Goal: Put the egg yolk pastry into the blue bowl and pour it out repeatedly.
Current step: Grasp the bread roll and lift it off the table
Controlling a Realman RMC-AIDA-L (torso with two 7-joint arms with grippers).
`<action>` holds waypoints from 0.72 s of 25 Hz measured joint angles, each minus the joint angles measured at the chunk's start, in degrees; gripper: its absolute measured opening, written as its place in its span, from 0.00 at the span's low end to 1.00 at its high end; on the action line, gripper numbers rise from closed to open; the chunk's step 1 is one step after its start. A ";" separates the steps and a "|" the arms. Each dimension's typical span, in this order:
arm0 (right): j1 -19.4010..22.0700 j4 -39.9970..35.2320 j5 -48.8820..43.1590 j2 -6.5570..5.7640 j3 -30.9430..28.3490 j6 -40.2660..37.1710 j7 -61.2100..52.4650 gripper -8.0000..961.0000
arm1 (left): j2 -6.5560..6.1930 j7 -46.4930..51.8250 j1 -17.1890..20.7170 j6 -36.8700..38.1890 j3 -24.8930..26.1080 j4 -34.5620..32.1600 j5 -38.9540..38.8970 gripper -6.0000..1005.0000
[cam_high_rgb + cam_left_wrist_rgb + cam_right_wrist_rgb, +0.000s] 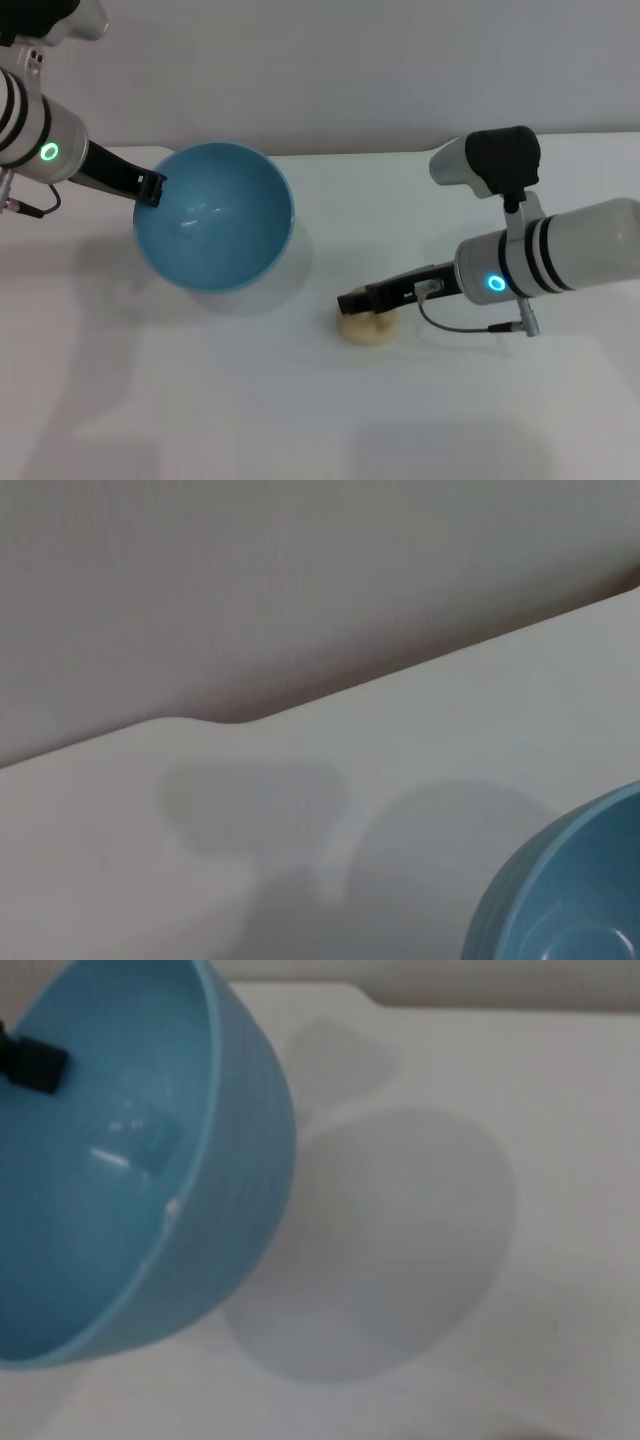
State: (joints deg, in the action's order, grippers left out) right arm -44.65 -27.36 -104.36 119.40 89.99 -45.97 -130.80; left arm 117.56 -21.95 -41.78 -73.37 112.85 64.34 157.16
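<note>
Currently I have the left gripper point(152, 188) clamped on the rim of the blue bowl point(215, 215) at about 9 o'clock of the bowl, holding it lifted and tipped so its mouth faces my head camera. Bowl is round, deep, glossy sky-blue, plain inside, with highlights on the inner wall; faint ribbing shows on the outer wall in the wrist views. Nothing inside it that I can see.

Egg yolk pastry point(366, 327) sits on the white table point(300, 420) at roughly 4 o'clock from the bowl, well apart from it: small, rounded, pale tan, matte. Its top is covered by the right gripper point(352, 301), so only the lower edge shows. Right jaws sit directly over the pastry; I cannot tell whether they are clenched or released.

Left wrist view catches only a cropped arc of the bowl and the table's far edge. Right wrist view shows the tilted bowl and its soft shadow; pastry out of frame there.
</note>
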 joint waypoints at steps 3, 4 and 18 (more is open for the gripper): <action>0.23 0.12 -0.06 -0.04 0.70 0.51 -1.06 0.43 | 0.05 -0.04 -0.02 -0.03 -0.01 0.00 0.00 0.01; 0.32 0.32 -0.07 -0.04 0.72 0.77 -1.06 0.43 | 0.08 -0.07 -0.02 -0.03 -0.02 0.00 -0.01 0.01; 3.02 -1.73 -0.14 -0.59 0.88 0.77 -0.68 0.28 | 0.12 -0.44 0.00 -0.12 -0.75 -0.10 -0.02 0.01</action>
State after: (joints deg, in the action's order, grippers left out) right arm -41.63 -29.09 -104.50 118.81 90.86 -45.20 -131.48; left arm 117.67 -22.39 -41.78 -73.49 112.10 64.23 157.14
